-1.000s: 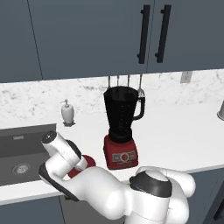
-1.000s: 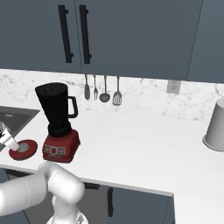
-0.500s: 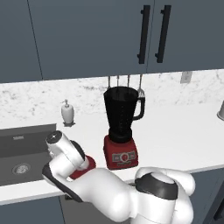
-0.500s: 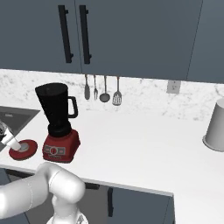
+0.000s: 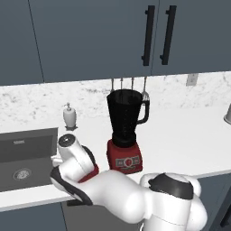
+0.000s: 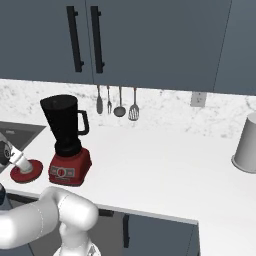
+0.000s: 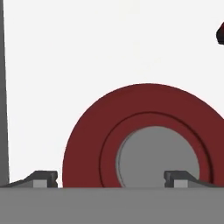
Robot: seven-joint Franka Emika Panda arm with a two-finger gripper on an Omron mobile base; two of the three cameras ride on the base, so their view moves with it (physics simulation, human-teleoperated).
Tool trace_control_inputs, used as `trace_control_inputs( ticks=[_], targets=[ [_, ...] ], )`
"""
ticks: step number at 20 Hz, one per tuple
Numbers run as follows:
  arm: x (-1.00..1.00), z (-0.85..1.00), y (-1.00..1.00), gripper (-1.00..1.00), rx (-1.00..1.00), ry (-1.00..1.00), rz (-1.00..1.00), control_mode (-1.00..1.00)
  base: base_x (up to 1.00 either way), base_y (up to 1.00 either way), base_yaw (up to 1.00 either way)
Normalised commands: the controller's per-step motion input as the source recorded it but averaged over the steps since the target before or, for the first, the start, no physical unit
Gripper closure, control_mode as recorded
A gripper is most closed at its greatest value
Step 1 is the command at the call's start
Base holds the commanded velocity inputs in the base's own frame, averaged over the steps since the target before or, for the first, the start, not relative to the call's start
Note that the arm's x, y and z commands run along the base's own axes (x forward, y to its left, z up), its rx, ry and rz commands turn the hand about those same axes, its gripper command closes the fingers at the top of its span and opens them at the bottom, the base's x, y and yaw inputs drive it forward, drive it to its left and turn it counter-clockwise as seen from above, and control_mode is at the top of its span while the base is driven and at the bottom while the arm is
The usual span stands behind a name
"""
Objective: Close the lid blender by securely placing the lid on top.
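Red lid (image 7: 144, 131) with its grey knob (image 7: 157, 157) lies flat on the white counter (image 6: 165, 165), just left of the blender (image 6: 66, 145) and near the sink (image 5: 25, 155). In the right base view you see the lid (image 6: 27, 171) beside the blender's red base, close to it but not touching. In the left base view you catch just a red sliver of it (image 5: 90, 172) behind the wrist. The gripper (image 7: 111, 179) sits right above the lid. You see both fingertips (image 7: 43, 178) spread wide, one off the lid's left edge, the other over the knob's right side; fingers are parted, nothing held. You cannot tell from the frames whether the tips touch the lid.

Blender stands upright, dark jar on the red base, mouth uncovered, black handle on its right. A white soap dispenser (image 5: 70, 116) stands by the backsplash behind the sink. Utensils (image 6: 119, 102) hang on the wall behind the blender. A grey canister (image 6: 246, 144) sits at the counter's far right. Dark cabinets (image 6: 150, 40) hang above.
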Motion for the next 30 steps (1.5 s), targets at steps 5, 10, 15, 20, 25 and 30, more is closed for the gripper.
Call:
trace_control_inputs(
  ticks=[5,10,15,20,25,30],
  targets=[
    [0.00,-0.33,-0.27,-1.00,0.00,0.00,0.24,-1.00,0.00,0.00,0.00],
    [0.00,-0.22,-0.47,-1.00,0.00,0.00,0.16,-1.00,0.00,0.00,0.00],
    [0.00,-0.11,-0.56,-1.00,0.00,0.00,0.06,-1.00,0.00,0.00,0.00],
    [0.00,-0.12,-0.44,-1.00,0.00,0.00,0.00,-1.00,0.00,0.00,0.00],
    [0.08,-0.26,-0.06,-1.00,0.00,0.00,0.00,-1.00,0.00,0.00,0.00],
    [0.23,-0.32,0.00,-1.00,0.00,0.00,0.00,-1.00,0.00,0.00,0.00]
  ],
)
